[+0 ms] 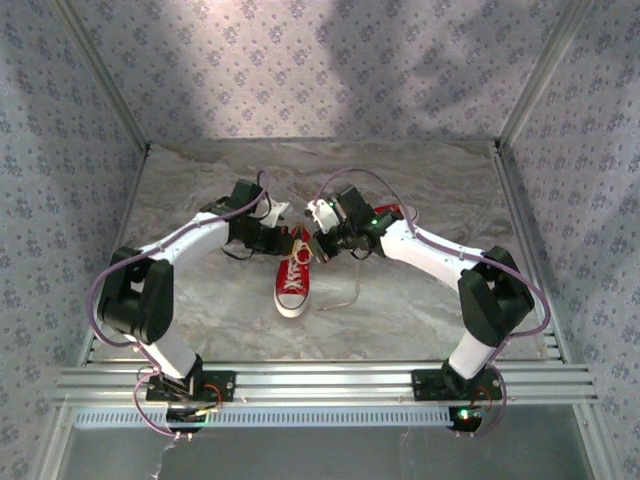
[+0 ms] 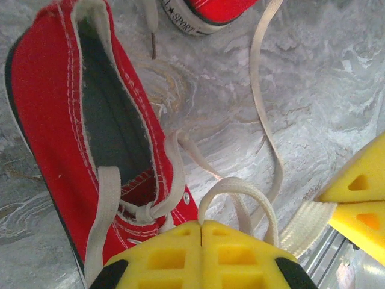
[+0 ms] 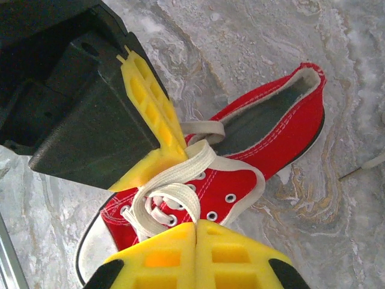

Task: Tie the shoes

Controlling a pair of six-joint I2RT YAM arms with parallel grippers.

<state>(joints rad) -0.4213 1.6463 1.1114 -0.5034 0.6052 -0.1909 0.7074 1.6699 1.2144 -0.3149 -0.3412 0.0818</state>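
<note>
- Top external view: 1 red shoe (image 1: 292, 282) with a white toe cap lies near the middle of the marbled grey table (image 1: 200, 200), its toe pointing toward the arm bases. The left gripper (image 1: 290, 240) and right gripper (image 1: 318, 243) meet close together over its laced upper. A second red shoe (image 1: 392, 212) peeks out behind the right arm, farther back.
- Left wrist view: the left gripper (image 2: 201, 227) has its 2 yellow fingers pressed together, pinching a loop of white lace (image 2: 231, 185) that arches out from the tips. The red shoe (image 2: 48, 120) lies at left, its opening facing the camera. At the right edge, the right gripper (image 2: 337, 201) clamps a flat stretch of lace. The second red shoe (image 2: 216, 12) sits at the top edge.
- Right wrist view: the right gripper (image 3: 196, 227) is pressed together on white lace (image 3: 174, 192) rising from the eyelets. The left gripper (image 3: 171, 147) nips the lace just beside it. The red shoe (image 3: 271, 138) lies below both, on its sole.
</note>
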